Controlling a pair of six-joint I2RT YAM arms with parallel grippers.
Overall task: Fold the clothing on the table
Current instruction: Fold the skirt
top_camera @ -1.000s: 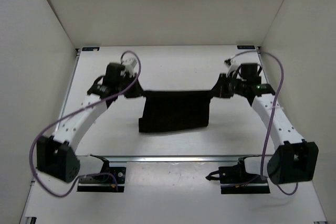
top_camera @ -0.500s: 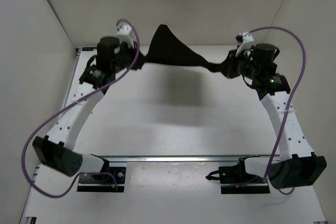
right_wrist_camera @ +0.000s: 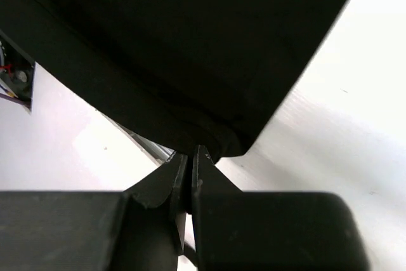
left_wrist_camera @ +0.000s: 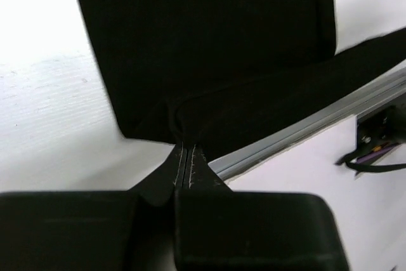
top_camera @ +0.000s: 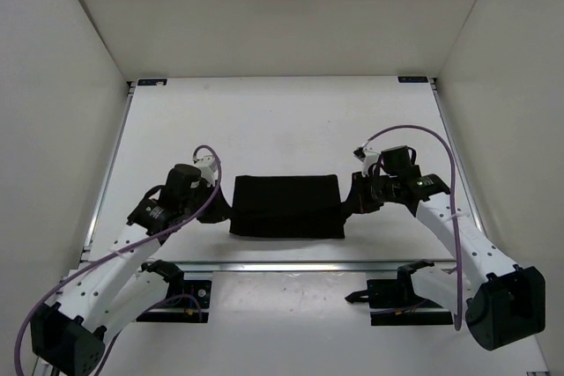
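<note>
While the clothing lay only partly on the near part of the table, just behind the metal rail, the 2 grippers flanked it. The left gripper was pinched tight on its left edge, and the right gripper was clamped on its right edge. In the wrist views the cloth looked doubled at each pinch, though blur left that uncertain.

White panels stand on three sides: back wall, left wall, right wall. A metal rail crosses the near side, a lower white strip beside it.
</note>
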